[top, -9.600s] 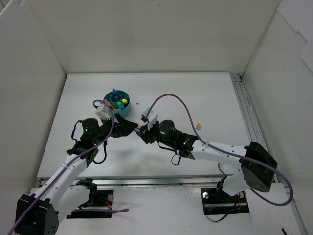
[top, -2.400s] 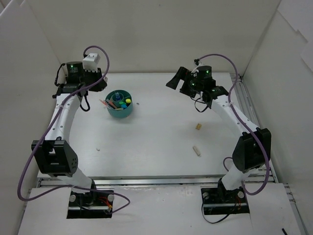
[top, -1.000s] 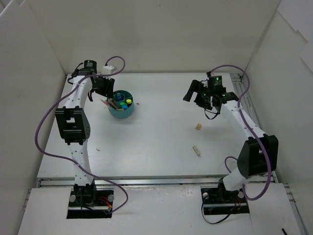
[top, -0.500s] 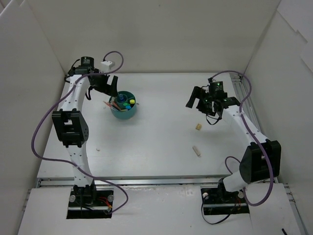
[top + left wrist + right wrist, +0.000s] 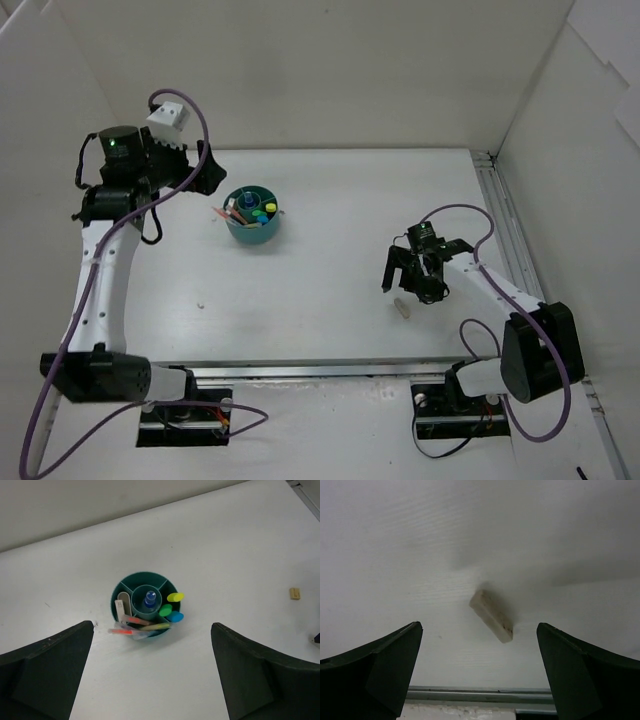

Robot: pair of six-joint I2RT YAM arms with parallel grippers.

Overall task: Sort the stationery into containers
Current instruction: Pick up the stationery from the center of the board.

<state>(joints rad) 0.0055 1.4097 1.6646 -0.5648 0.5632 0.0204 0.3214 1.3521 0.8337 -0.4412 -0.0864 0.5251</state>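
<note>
The round teal tub stands at the back left. It holds a blue-capped bottle, yellow, green and blue highlighters, several pens that stick out over the rim, and a white eraser. My left gripper hovers open above and left of the tub, holding nothing. A white eraser lies on the table at the right front. My right gripper is open just above it, a finger on each side. A tan block lies on the table further back.
White walls enclose the table on three sides. A metal rail runs along the right edge. The table's front edge lies close below the white eraser. A small white speck lies at the left front.
My left gripper opened and drew back up and left from the tub. My right arm swung toward the front and came down over the white eraser.
</note>
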